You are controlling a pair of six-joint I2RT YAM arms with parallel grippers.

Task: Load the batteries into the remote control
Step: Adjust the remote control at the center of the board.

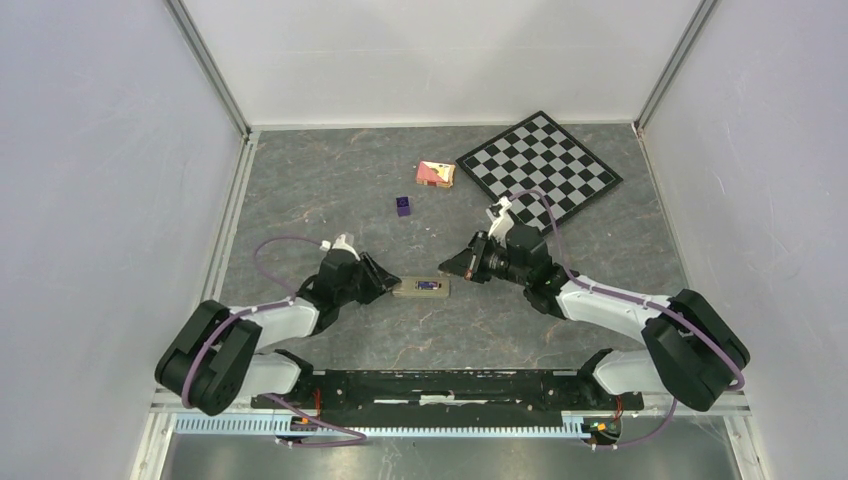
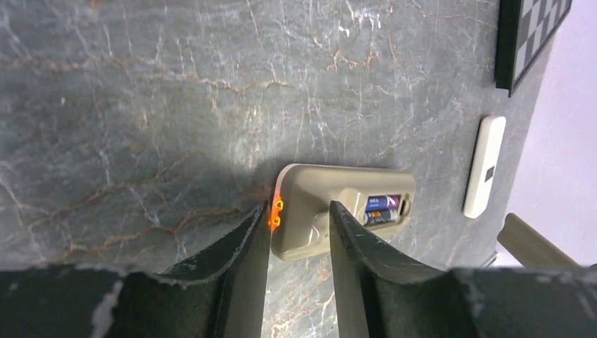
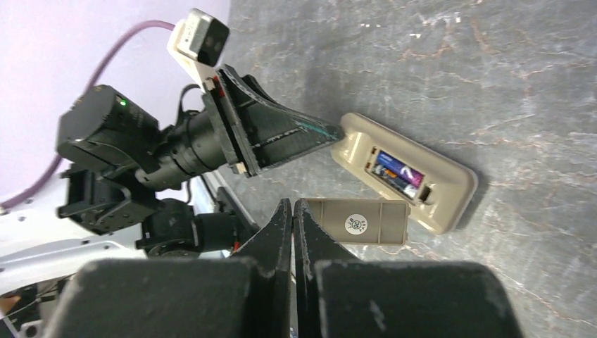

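At table centre, the remote control (image 1: 420, 287) lies back-up: a slim, round-cornered olive-tan plastic shell whose open bay seats two glossy purple-blue batteries (image 2: 384, 209). Left gripper (image 2: 299, 222): jaws partly apart, one black wedge finger at the shell's end, the other over its back. Right gripper (image 3: 293, 208): jaws pressed together, tips holding the flat tan cover (image 3: 359, 222). Surface: grey, veined, stone-pattern table (image 1: 320, 180), enclosed by plain pale walls (image 1: 430, 50).

Either side of the black base rail (image 1: 450, 385), left arm (image 1: 280, 320) and right arm (image 1: 610, 300) show white links, chunky black joints, looping purple cables; black wedge fingers (image 2: 232, 274), chipped pale at the roots; a green light (image 3: 121, 103) glows.
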